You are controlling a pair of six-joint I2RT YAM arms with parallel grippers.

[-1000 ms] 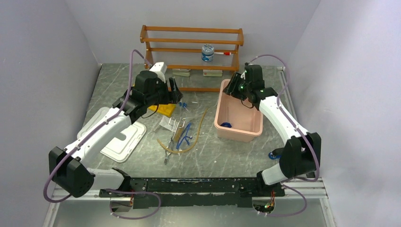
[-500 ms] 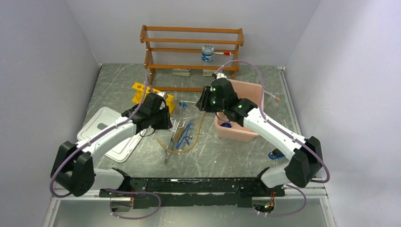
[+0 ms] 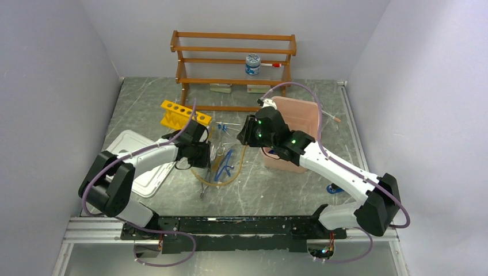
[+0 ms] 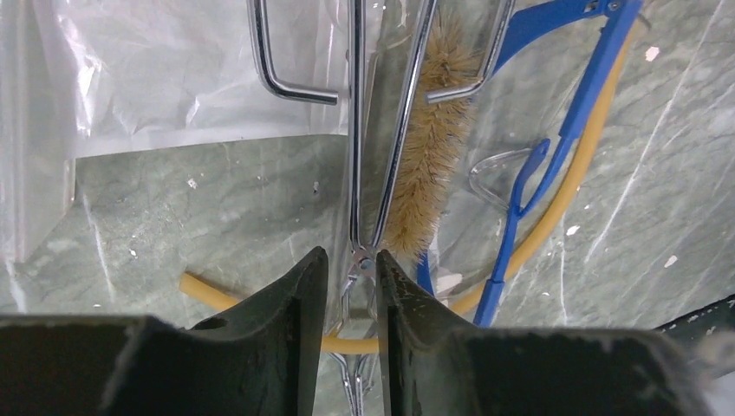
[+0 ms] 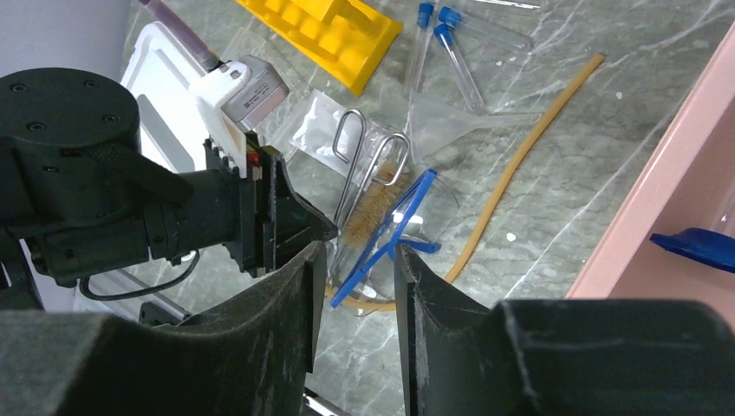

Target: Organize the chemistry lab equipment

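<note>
The yellow test-tube rack (image 3: 184,114) stands free at the back left, also in the right wrist view (image 5: 321,26). Blue-capped tubes (image 3: 224,126) (image 5: 455,52) lie beside it. Metal tongs (image 3: 204,187) (image 4: 356,130), a tan brush (image 4: 429,165), blue-framed glasses (image 3: 225,163) (image 5: 390,234) and the tan hose (image 3: 244,149) (image 4: 208,290) lie piled mid-table. My left gripper (image 3: 202,154) (image 4: 351,256) is low over the pile, its jaws narrowly apart on either side of the tongs' pivot. My right gripper (image 3: 246,131) (image 5: 357,247) is nearly shut and empty above the blue glasses.
A pink bin (image 3: 299,118) (image 5: 659,234) with a blue item (image 5: 698,247) stands right of the pile. A white lid (image 3: 138,167) lies left. A wooden shelf (image 3: 233,50) holding a white-lidded jar (image 3: 252,63) stands at the back. A clear funnel (image 5: 459,117) lies near the tubes.
My left gripper left the yellow rack at the back left and came down to the metal tongs. My right gripper swung left from over the pink bin to the pile.
</note>
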